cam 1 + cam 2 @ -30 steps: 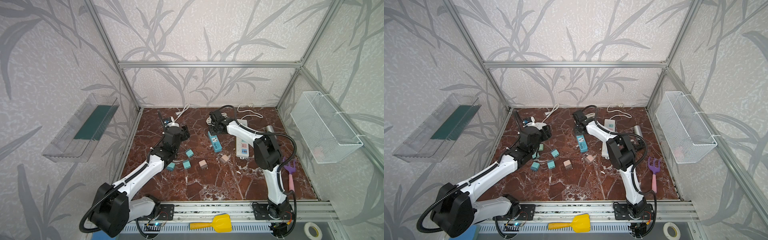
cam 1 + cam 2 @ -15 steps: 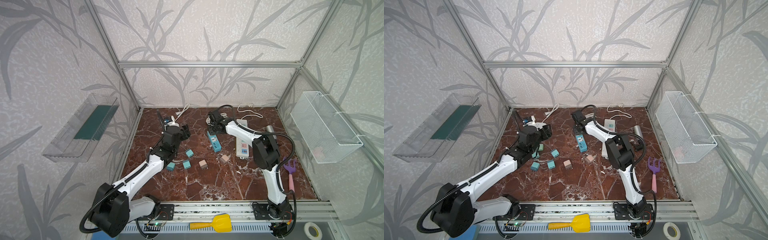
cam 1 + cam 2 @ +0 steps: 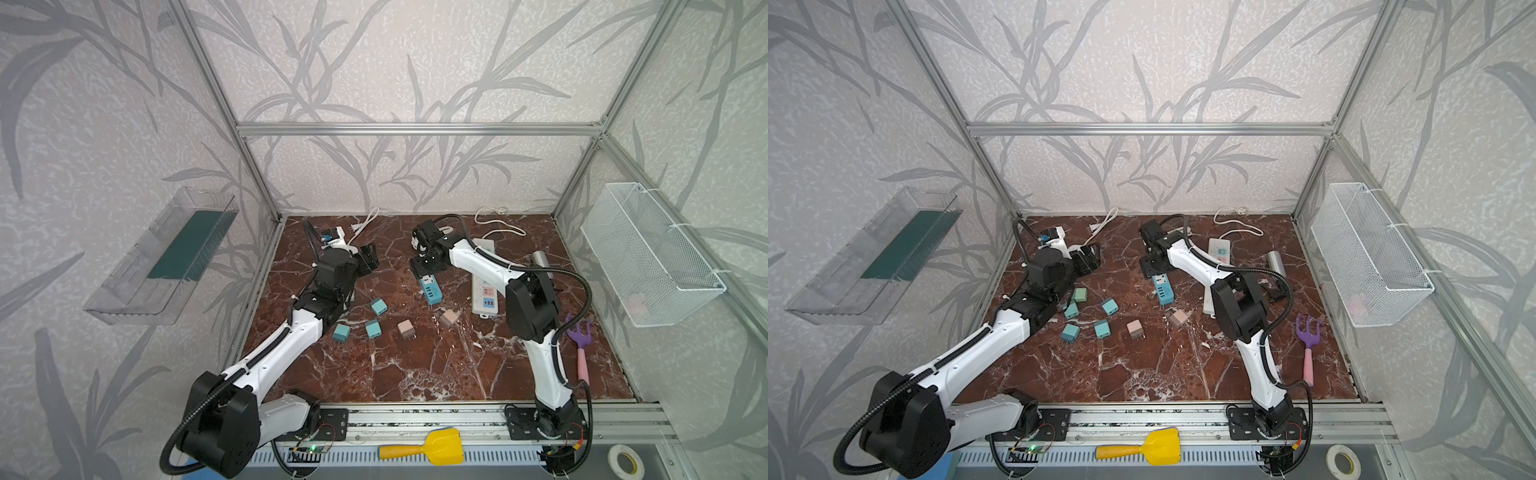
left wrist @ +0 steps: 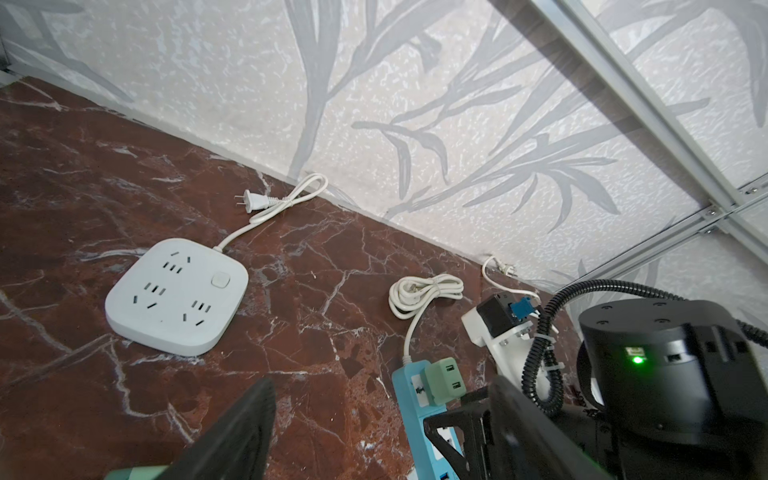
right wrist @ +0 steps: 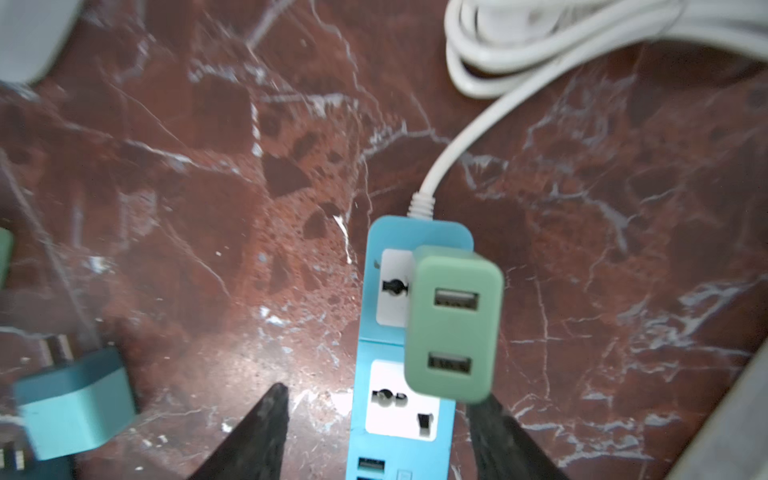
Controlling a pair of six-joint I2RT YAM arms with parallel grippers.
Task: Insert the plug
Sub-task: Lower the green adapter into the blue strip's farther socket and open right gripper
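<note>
Plug (image 5: 453,324) stands in the blue strip (image 5: 399,235) at its cord end; your right fingers (image 5: 266,432) gape astride that strip, left fingers (image 4: 237,428) open over open bench (image 4: 124,166).

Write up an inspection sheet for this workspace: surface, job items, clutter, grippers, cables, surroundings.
Surface: red marble tabletop, no spills seen.
Job's things: green plug stands in the end socket of the blue power strip, apparently seated.
Clutter: teal plugs, pink plugs, square white power strip, long white power strip, metal cylinder, purple rake.
Grippers: right gripper open, straddling the blue strip; left gripper open, holding nothing.
Cables: coiled white cord at the blue strip's end; square strip's cord unplugged.
Surroundings: clear shelf left wall, wire basket right wall.
</note>
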